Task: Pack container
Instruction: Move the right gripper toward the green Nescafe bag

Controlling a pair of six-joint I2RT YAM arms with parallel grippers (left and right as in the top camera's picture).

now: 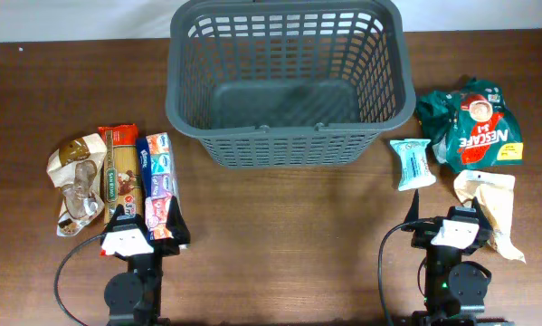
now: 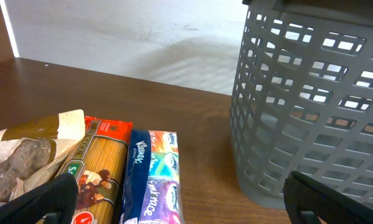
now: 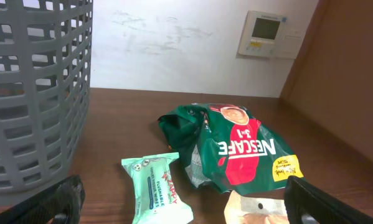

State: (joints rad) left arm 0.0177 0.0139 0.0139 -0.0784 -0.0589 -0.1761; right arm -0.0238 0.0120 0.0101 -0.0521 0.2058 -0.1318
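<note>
The container, a large dark grey slotted basket (image 1: pixel 289 134), stands empty at the back centre; it also shows in the left wrist view (image 2: pixel 311 93) and the right wrist view (image 3: pixel 30 93). On the left lie a beige snack packet (image 1: pixel 76 181), a spaghetti packet (image 1: pixel 118 172) and a Kleenex tissue pack (image 1: pixel 157 179). On the right lie a green Nescafe bag (image 1: pixel 474 127), a mint wipes pack (image 1: pixel 412 163) and a beige paper pouch (image 1: pixel 489 199). My left gripper (image 1: pixel 147 225) is open and empty at the near end of the tissue pack (image 2: pixel 152 180). My right gripper (image 1: pixel 451 222) is open and empty, short of the wipes (image 3: pixel 156 190).
The brown table runs to a white wall at the back. Bare wood lies between the two arms in front of the basket. A wall thermostat (image 3: pixel 264 32) shows in the right wrist view.
</note>
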